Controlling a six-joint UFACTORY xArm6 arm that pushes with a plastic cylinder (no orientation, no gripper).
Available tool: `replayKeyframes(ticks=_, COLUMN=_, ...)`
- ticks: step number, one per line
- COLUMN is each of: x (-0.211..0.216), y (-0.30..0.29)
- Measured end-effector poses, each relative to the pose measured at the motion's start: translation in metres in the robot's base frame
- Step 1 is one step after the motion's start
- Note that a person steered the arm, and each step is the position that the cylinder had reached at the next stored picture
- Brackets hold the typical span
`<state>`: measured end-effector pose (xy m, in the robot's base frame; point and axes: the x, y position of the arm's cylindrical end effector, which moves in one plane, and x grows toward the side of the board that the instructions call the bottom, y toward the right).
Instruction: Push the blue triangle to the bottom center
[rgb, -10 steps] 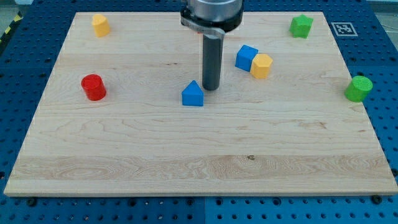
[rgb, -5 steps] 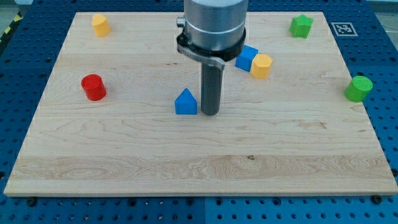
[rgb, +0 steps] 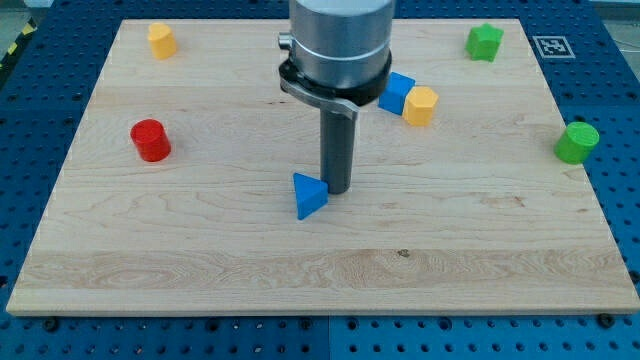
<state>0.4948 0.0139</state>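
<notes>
The blue triangle (rgb: 309, 195) lies on the wooden board (rgb: 200, 240) a little left of centre and below the middle, turned so one corner points to the view's right. My tip (rgb: 335, 191) stands right beside it on the view's right, touching or nearly touching its upper right side. The rod rises straight up to the arm's grey body at the view's top.
A blue cube (rgb: 397, 93) and a yellow block (rgb: 420, 105) touch each other right of the rod. A red cylinder (rgb: 150, 140) sits at the left, a yellow block (rgb: 162, 40) top left, a green block (rgb: 485, 42) top right, a green cylinder (rgb: 577, 142) at the right edge.
My tip has moved down the view past the triangle's right side. The blue triangle has been pushed down the view and has rotated.
</notes>
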Motion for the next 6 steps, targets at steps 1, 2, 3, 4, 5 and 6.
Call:
replayKeyframes(ticks=1, x=-0.022, y=-0.013)
replayKeyframes(ticks=2, x=-0.028, y=-0.051)
replayKeyframes(ticks=3, x=-0.005, y=-0.063)
replayKeyframes(ticks=4, x=0.022, y=-0.027)
replayKeyframes(ticks=5, x=0.038, y=0.018)
replayKeyframes(ticks=6, x=0.033, y=0.005)
